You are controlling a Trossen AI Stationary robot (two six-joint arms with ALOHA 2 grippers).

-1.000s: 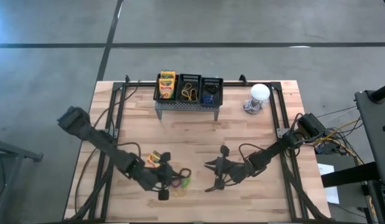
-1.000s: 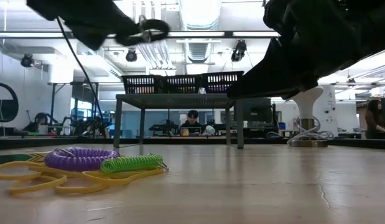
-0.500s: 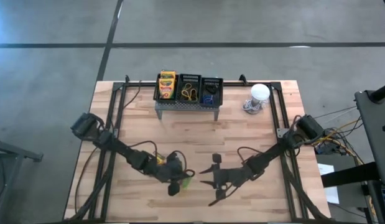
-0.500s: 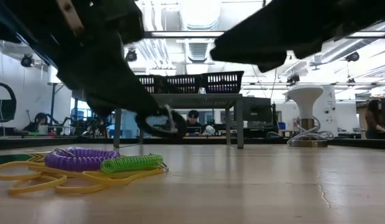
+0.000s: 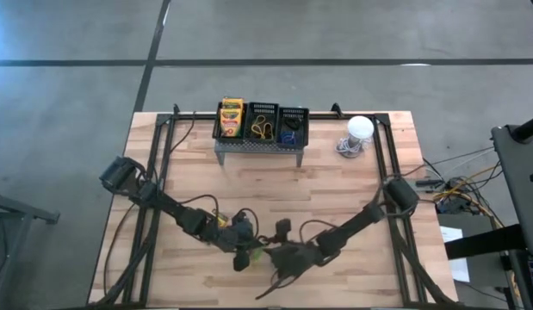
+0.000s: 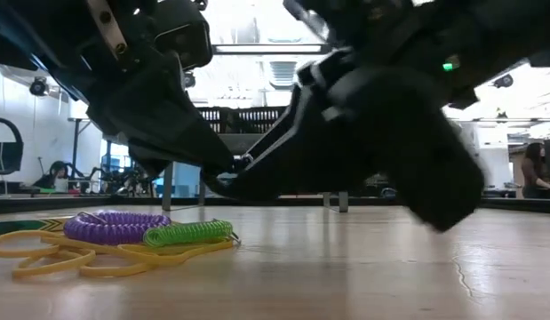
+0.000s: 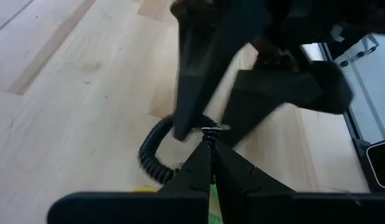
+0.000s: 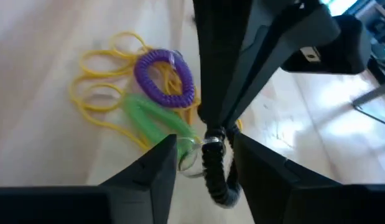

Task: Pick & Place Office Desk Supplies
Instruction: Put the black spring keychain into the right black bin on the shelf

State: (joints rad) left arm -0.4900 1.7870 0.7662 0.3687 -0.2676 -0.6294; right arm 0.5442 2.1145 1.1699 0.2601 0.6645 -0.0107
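My left gripper [image 7: 211, 140] is shut on a black coiled band loop [image 7: 150, 152] near the table's near edge, just above a pile of yellow loops [image 8: 99, 81], a purple loop [image 8: 164, 74] and a green loop [image 8: 148, 118] lying on the wood. My right gripper [image 8: 204, 142] is open. Its two fingers stand on either side of the black loop [image 8: 217, 177]; I cannot tell whether they touch it. Three black mesh baskets [image 5: 262, 123] sit on the grey stand [image 5: 257, 148]. A crayon box [image 5: 231, 116] is in the left basket, and another [image 5: 216, 219] lies on the table. My left gripper pinches the black coiled loop at its small metal ring [image 7: 211, 129] between its shut fingertips. The fingers slant down from the table's left side. The coil hangs below them, lifted clear of the table in the low view [image 6: 223, 182].
The white dome [image 5: 359, 129] stands at the far right of the table. Dark frame rails [image 5: 163, 172] run along both sides. The two arms crowd the near middle, and bare wood [image 5: 275, 185] lies between them and the stand.
My left gripper came down from high above the table with the black loop and shifted a little toward the right, staying shut on it. My right gripper moved toward the table's left and closed in on the left gripper until its open fingers flanked the loop.
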